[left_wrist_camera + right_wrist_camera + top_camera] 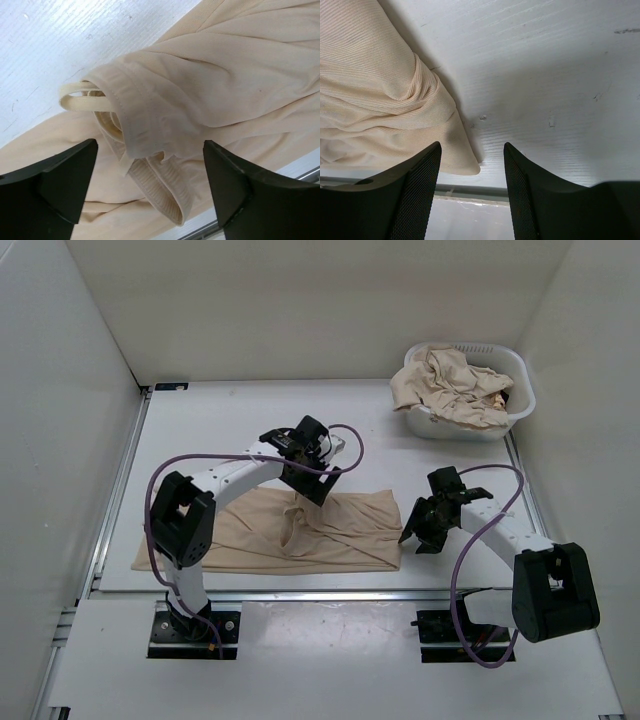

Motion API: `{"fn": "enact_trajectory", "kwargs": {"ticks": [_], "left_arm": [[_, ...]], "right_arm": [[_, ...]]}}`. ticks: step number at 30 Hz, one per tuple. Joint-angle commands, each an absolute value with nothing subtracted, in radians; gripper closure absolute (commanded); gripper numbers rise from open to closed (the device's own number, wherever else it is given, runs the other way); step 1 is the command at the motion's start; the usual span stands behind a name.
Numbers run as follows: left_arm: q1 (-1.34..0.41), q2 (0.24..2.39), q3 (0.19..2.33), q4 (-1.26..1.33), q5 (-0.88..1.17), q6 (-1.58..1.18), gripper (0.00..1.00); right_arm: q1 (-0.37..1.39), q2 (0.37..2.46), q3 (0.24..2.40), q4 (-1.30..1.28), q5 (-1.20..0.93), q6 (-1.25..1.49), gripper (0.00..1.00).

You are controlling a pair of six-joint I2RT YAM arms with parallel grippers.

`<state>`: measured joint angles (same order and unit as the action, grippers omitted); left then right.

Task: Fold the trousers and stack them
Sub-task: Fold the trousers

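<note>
**Top external view.** I am logging one pair of beige trousers (300, 532) lying spread flat across the near half of the white counter (220, 430), long side running left to right, with a bunched ridge near the middle. The left gripper (315, 468) is hovering over the far edge of that ridge. The right gripper (425, 525) is hanging just beside the cloth's right end. A white plastic basket (522, 390) is sitting at the far right corner, holding a crumpled heap of like-coloured garments (450, 385).

**Left wrist view.** I am looking down on the gathered waistband (140, 115), folded over on itself, with a flat drawstring loop (80, 102) poking out to the left. Both black fingers (55, 185) are standing wide apart, clear of the fabric and clamping nothing.

**Right wrist view.** I am seeing a rounded cloth corner (385, 100) resting on the counter, its tip lying near the left-hand finger (415, 190). The jaws are standing apart, with only bare counter and that tip showing between them; nothing is being gripped.
</note>
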<state>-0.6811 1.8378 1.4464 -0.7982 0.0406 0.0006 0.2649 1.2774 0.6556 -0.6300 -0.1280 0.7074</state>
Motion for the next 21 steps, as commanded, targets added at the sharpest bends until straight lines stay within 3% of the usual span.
{"fn": "enact_trajectory", "kwargs": {"ticks": [1,8,15,18,21], "left_arm": [[-0.702,1.737,1.476,-0.785,0.053,0.000,0.00],[-0.761,1.618,1.559,-0.910,0.054,0.000,0.00],[-0.749,1.605,1.425,-0.881,0.052,0.000,0.00],[-0.710,1.634,1.416,-0.819,0.110,0.000,0.01],[-0.658,1.693,1.416,-0.769,0.133,0.000,0.20]], "right_arm": [[0.272,1.267,0.649,-0.637,-0.144,0.713,0.42],[0.272,1.279,0.640,-0.627,-0.144,0.713,0.42],[0.272,1.299,0.658,-0.627,-0.144,0.713,0.42],[0.272,1.299,0.667,-0.627,-0.134,0.703,0.47],[0.272,1.299,0.667,-0.637,-0.133,0.703,0.48]]}}
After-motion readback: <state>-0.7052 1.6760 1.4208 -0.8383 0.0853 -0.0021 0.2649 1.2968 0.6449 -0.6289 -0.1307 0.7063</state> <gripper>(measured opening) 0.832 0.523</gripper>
